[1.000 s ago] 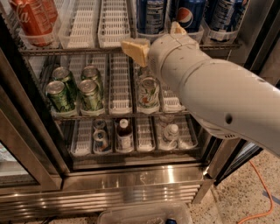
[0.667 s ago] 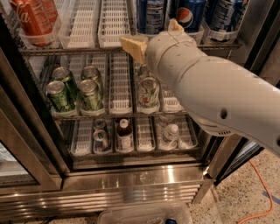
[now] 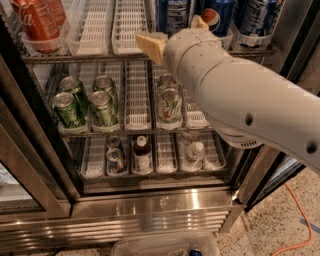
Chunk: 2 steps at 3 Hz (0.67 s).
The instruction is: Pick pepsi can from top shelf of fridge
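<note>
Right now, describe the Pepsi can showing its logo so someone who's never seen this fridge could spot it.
In the fridge, look at the top shelf, right side, where three dark blue cans stand. It is the middle pepsi can, just behind the gripper; unlike its neighbours, its red-white-blue globe faces out.

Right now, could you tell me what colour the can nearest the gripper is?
Dark blue: the pepsi can, just beyond the gripper at the top shelf; camera view.
</note>
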Motion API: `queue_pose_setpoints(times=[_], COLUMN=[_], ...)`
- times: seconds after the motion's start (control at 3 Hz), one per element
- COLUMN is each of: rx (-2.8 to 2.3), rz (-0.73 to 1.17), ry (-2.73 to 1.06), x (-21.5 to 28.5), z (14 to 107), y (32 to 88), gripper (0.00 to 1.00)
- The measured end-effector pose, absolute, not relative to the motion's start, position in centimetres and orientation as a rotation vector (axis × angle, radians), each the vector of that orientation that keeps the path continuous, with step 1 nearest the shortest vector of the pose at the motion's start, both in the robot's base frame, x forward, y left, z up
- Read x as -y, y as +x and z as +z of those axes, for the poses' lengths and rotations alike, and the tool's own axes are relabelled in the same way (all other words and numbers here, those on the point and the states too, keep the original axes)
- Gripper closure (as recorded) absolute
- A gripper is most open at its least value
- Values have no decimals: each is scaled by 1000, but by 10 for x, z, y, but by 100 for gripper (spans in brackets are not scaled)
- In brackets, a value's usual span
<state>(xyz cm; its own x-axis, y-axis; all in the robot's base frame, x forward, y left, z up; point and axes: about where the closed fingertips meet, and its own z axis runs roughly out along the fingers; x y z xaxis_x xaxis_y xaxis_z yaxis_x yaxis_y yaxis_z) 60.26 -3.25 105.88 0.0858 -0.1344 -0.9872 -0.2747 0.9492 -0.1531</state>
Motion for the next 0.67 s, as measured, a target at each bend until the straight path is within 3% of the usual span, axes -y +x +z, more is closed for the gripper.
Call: queue_pose_setpoints(times=[0.67], rx=[-1480], rz=[118], ry=[-316], x=[32], z=[1063], y=[601], gripper=[21])
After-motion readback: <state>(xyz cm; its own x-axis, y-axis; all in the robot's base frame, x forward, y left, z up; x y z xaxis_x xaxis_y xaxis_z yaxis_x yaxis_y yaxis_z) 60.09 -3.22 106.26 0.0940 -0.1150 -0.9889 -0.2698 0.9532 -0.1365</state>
